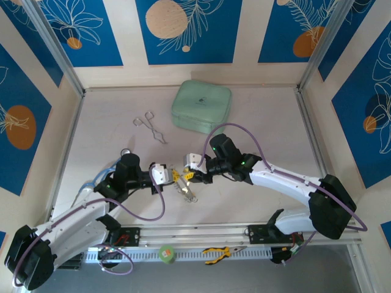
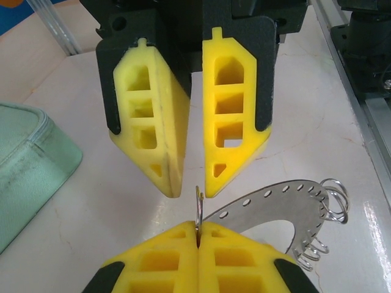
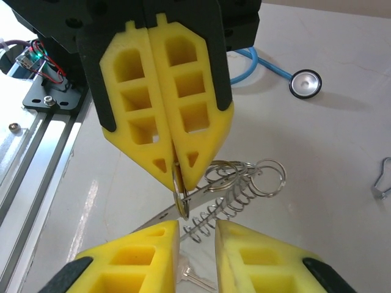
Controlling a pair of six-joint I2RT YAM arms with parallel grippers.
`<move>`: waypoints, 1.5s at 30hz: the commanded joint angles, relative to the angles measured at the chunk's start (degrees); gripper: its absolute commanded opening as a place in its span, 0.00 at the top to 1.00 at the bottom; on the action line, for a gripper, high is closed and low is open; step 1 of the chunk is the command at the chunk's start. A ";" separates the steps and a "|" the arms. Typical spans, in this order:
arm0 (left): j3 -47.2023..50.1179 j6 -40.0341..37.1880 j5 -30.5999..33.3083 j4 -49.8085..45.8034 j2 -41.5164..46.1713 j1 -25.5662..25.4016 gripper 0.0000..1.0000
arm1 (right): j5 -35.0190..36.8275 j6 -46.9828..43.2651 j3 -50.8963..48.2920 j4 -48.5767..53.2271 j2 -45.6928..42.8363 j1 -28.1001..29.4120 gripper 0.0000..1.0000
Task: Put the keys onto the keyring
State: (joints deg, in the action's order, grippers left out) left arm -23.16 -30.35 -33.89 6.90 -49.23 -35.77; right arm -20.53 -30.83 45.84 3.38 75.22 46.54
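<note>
the keyring (image 2: pixel 275 198) is held up above the middle of the surface (image 1: pixel 263 134), between the two hands. it is one flat curved metal band punched with a row of small holes. wire loops are bunched at its far end, too overlapped to count. at its near end a small wire ring stands up, and the left hand (image 2: pixel 198 227) is clamped shut on that ring, its yellow fingers pressed together with the wire pinched between the tips. the band curves away to the side of this grip, with the bunched loops hanging from it.

the right hand (image 2: pixel 192 190) faces the left one tip to tip, just beside the pinched ring. its two yellow fingers stand apart with a clear gap and nothing held between them. in the right wrist view a small pale metal piece lies on the surface below that gap. whether it is a key i cannot tell.

farther out there is one pair of silver forceps (image 1: pixel 150 127), well apart from the keyring, and one pale green zip case (image 1: pixel 201 107) beyond it. one stethoscope (image 3: pixel 305 83) with blue tubing lies by the left arm. one pair of yellow-handled pliers (image 1: pixel 220 251) lies at the near edge between the arm bases.
</note>
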 commanded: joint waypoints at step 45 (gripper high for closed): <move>0.70 6.17 1.63 7.96 -1.78 -0.71 1.00 | 28.49 37.90 -3.60 0.77 -7.35 -10.71 0.68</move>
State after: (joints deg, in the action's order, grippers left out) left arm -22.85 -25.32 -33.01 11.44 -51.86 -35.92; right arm -9.58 -12.21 40.99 -1.08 68.82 38.85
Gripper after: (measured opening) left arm 0.040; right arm 0.320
